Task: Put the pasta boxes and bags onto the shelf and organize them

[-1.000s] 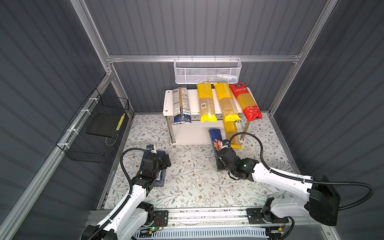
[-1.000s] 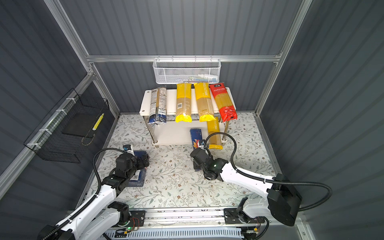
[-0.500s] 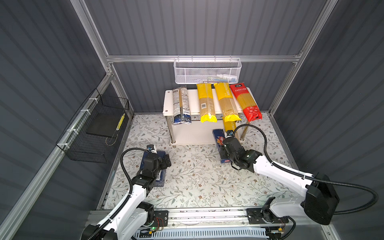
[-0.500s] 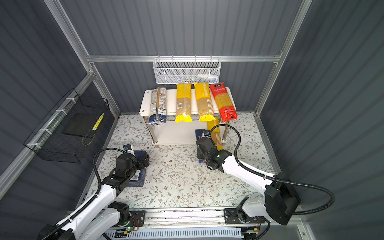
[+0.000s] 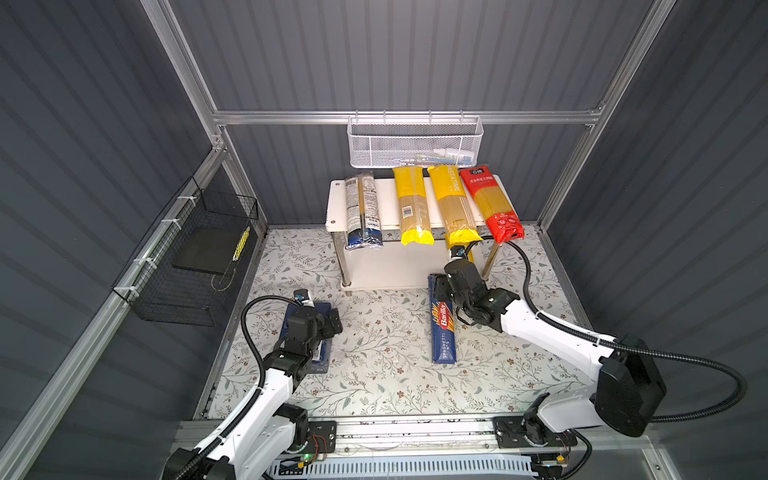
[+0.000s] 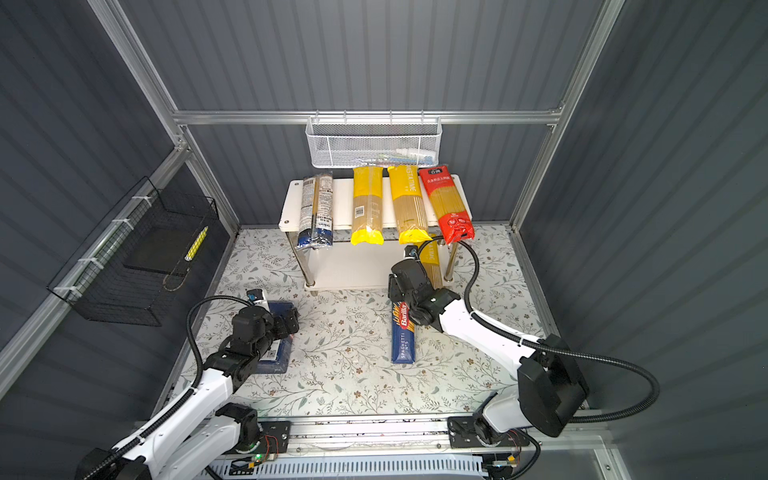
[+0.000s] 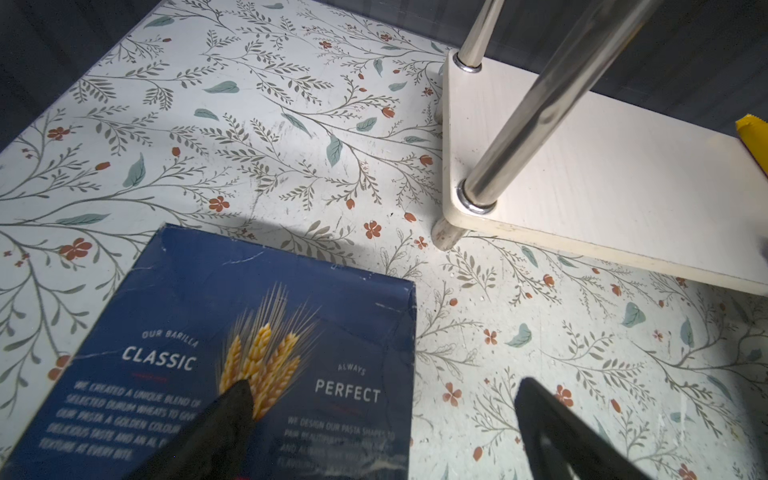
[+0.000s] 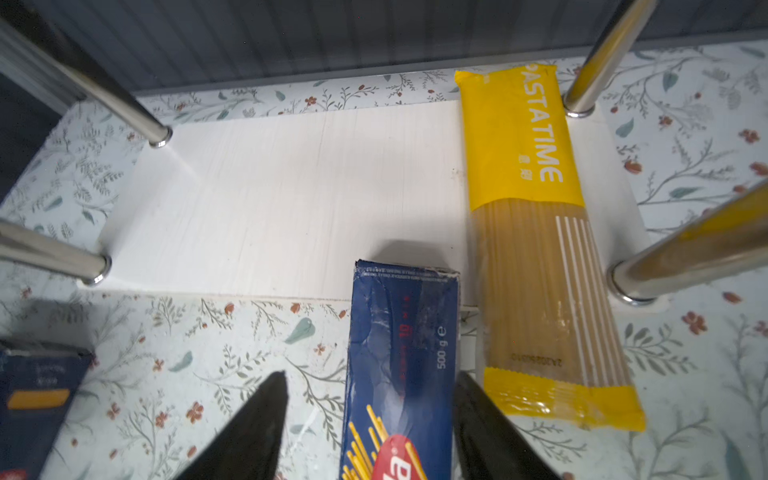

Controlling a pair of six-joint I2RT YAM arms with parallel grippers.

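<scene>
Five of seven packs are on the shelf (image 5: pixel 337 203).
- Top board: four bags side by side, left to right: clear bag (image 5: pixel 363 212), two yellow bags (image 5: pixel 411 208), red bag (image 5: pixel 492 208). Their near ends overhang the edge.
- Lower board (image 8: pixel 291 199): third yellow bag (image 8: pixel 536 249) at its right end. The rest is bare.
- Flat box (image 7: pixel 208 332): on the table (image 5: pixel 382 332), near left, well apart from the shelf. Not yet started, by the look of it.
- Long box (image 5: pixel 443 328): flat on the table, pointing at the shelf. Only its far end lies over the lower board's near edge, just left of the third yellow bag. I'd call it half placed; it needs pushing in.
- Right gripper (image 8: pixel 370 376): astride the long box's far part, fingers spread wider than the box, holding nothing.
- Left gripper (image 7: pixel 384 384): fingers wide, one over the flat box and one past its edge, holding nothing.

Changes over the last second:
- The right arm has reached farther toward the shelf.
- The long box shows its whole near length, where only the far part showed ahead of the gripper.
- The right fingers have parted.
- Left arm and flat box: no change.
</scene>
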